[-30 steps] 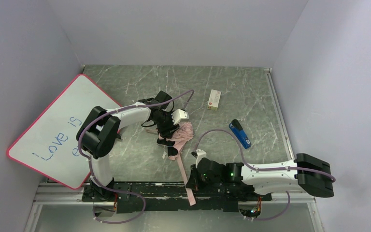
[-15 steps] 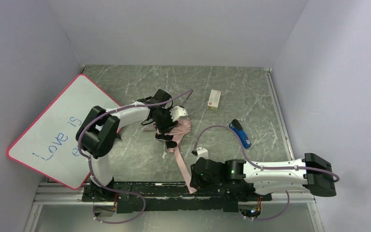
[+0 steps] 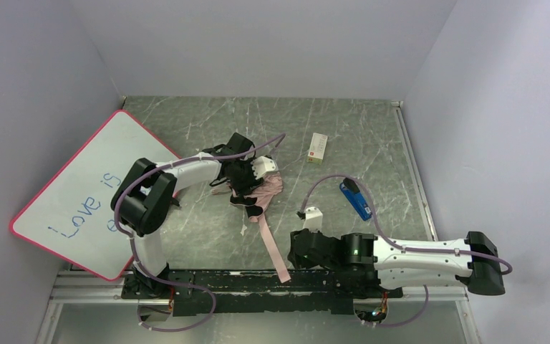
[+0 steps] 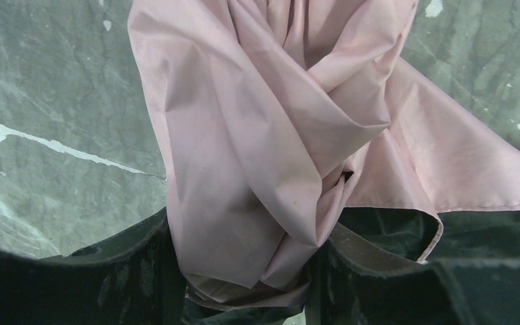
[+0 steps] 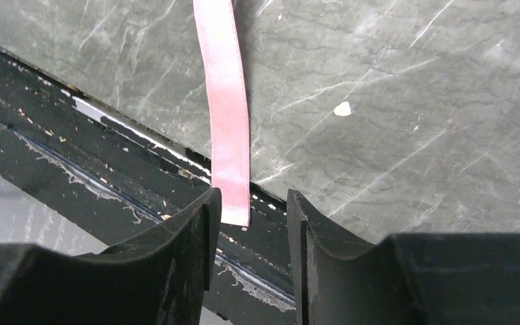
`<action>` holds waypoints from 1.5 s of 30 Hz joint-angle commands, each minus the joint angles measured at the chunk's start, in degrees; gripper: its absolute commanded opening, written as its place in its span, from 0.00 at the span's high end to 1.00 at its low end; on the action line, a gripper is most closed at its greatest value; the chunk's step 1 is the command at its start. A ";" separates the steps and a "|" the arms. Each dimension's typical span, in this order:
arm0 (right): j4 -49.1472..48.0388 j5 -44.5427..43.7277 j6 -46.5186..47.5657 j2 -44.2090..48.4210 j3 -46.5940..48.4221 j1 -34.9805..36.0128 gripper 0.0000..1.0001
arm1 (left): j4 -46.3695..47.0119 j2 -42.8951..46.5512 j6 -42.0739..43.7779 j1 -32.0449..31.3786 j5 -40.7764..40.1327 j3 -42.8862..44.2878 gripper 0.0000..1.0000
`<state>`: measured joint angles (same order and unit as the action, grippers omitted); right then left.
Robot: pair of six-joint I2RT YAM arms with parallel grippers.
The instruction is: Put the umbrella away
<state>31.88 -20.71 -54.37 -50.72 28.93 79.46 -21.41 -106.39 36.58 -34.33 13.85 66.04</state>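
The umbrella (image 3: 263,192) lies crumpled mid-table, pale pink fabric with black patches. Its long pink strap (image 3: 272,247) runs toward the near edge and its free end lies over the black base rail. My left gripper (image 3: 247,188) is shut on a bunch of the umbrella's pink fabric (image 4: 264,135), which fills the left wrist view between the jaws (image 4: 244,284). My right gripper (image 3: 297,252) is open and empty, low at the near edge just right of the strap's end. In the right wrist view the strap (image 5: 225,101) ends just ahead of the gap between the fingers (image 5: 250,217).
A pink-framed whiteboard (image 3: 79,193) with blue writing leans at the left wall. A small white box (image 3: 318,147) lies at the back middle. A blue and black object (image 3: 355,198) lies to the right. The black base rail (image 3: 208,283) runs along the near edge.
My right gripper let go of the strap's end and moved up and back; the strap now lies flat. My left gripper pulled the fabric slightly back.
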 commanded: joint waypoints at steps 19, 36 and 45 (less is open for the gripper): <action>3.59 -7.72 7.72 -7.19 11.14 -0.29 0.51 | 3.09 -6.41 1.58 -1.49 -13.26 -2.74 0.95; -5.25 -9.74 5.88 -2.44 3.46 -0.50 0.51 | 7.00 -3.06 -0.52 -5.80 -17.11 -8.97 0.95; -10.52 -2.90 8.80 6.40 -3.81 -0.49 0.53 | 6.84 -3.92 -0.90 -6.72 -16.61 -8.10 0.95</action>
<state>24.82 -26.15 -47.33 -46.70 27.22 79.09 -14.39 -103.61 35.29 -40.34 1.21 60.95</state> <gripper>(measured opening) 0.482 0.545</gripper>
